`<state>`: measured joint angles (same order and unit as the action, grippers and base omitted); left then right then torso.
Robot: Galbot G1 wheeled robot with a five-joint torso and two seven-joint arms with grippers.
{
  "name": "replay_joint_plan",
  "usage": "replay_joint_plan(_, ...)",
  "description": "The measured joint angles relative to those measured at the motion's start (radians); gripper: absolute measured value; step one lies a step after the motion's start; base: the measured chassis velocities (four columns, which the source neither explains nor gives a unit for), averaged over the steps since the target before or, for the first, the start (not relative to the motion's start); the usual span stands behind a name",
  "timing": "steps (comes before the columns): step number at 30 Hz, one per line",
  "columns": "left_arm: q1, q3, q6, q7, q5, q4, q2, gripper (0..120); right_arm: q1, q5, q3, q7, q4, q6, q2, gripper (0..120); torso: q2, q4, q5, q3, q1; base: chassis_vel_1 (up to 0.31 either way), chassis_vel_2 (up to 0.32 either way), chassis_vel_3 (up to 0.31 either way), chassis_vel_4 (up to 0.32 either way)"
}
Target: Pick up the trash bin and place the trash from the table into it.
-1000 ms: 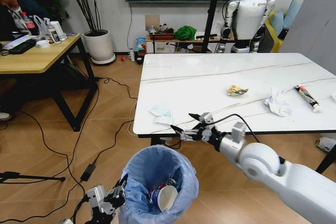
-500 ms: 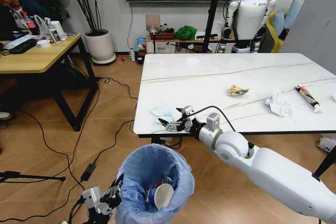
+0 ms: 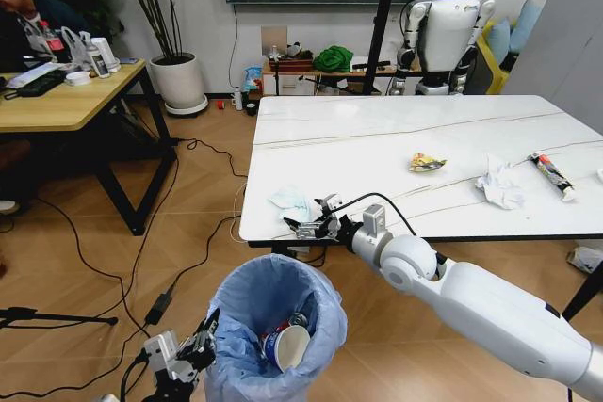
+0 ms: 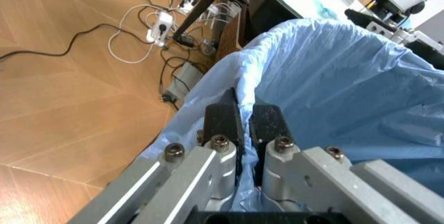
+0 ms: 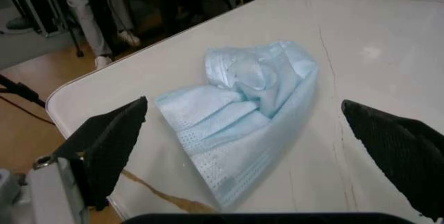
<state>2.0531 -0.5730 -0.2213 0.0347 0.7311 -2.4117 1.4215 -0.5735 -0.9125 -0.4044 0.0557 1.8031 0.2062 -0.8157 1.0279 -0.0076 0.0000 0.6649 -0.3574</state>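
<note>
The trash bin (image 3: 247, 300), lined with a crinkly light-blue bag, hangs low in front of the table (image 3: 377, 134). A blue paper cup (image 3: 288, 346) lies inside it. My left gripper (image 3: 202, 349) is shut on the bin's rim, and the left wrist view shows its fingers (image 4: 223, 122) pinching the bag's edge (image 4: 326, 73). My right gripper (image 3: 311, 220) is open at the table's near left corner, right by a crumpled light-blue face mask (image 3: 290, 201). In the right wrist view the mask (image 5: 243, 104) lies between the spread fingers (image 5: 111, 135). Farther right lie a yellow wrapper (image 3: 425, 163), a white tissue (image 3: 498, 183) and a red-black tube (image 3: 551, 175).
A light wooden desk (image 3: 66, 103) stands at the left with cables (image 3: 160, 298) across the floor beside it. A potted plant (image 3: 177, 77), a low shelf and another white robot (image 3: 448, 30) stand along the back wall.
My right gripper has moved left along the table's front edge to the face mask. The bin in my left gripper has shifted slightly left.
</note>
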Motion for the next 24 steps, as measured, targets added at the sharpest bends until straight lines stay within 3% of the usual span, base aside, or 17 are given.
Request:
replay_joint_plan(7,-0.002,0.000,0.000,0.000,0.004,0.000,0.000,0,-0.002,-0.001,-0.006,-0.013,-0.003,0.000,0.007,90,0.000,0.0000,0.0000,0.000,0.000,0.000,0.000,0.000,0.000)
replay_joint_plan(13,0.001,-0.004,0.000,0.001,0.007,-0.003,-0.002,0,-0.004,-0.001,-0.014,-0.015,-0.007,0.004,0.008,59,0.000,0.0000,0.0000,0.000,0.000,0.000,0.000,0.000,0.000)
replay_joint_plan(15,0.001,-0.004,0.000,0.001,0.007,-0.003,-0.002,0,-0.004,-0.001,-0.014,-0.015,-0.007,0.004,0.008,57,0.000,0.0000,0.0000,0.000,0.000,0.000,0.000,0.000,0.000)
replay_joint_plan(24,0.001,-0.003,0.000,0.001,0.008,-0.003,-0.002,0,-0.009,0.000,-0.012,-0.017,-0.004,0.004,0.014,22,0.000,0.0000,0.0000,0.000,0.000,0.000,0.000,0.000,0.000)
